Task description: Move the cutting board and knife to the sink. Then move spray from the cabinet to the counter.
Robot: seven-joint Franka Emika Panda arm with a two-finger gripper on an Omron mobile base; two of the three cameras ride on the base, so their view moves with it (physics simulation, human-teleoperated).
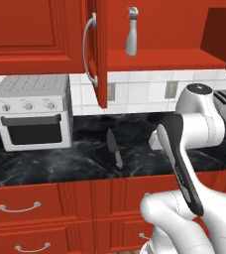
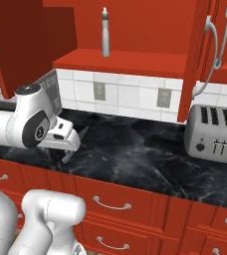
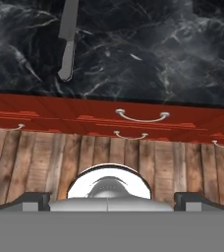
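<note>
The two-finger gripper (image 2: 71, 148) is hanging fully open and empty in front of the black marble-look counter (image 2: 150, 149). The small dark-bladed, grey-handled knife (image 1: 114, 147) is lying near the counter's front edge, within reach. The slim light-grey spray bottle (image 1: 132, 31) is standing upright on the open red cabinet's shelf (image 1: 164, 58).

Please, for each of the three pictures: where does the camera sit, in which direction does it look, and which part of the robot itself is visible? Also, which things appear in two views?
Left base view: behind the arm, to its left, facing the counter, toaster oven and open cabinet; the arm rises lower right.
Right base view: behind, to its right, facing the counter, toaster and spray; the arm and open claw show on the left.
Hand view: on the hand, looking down at the counter edge, drawers and floor.
Shared: the knife, spray, counter.
</note>
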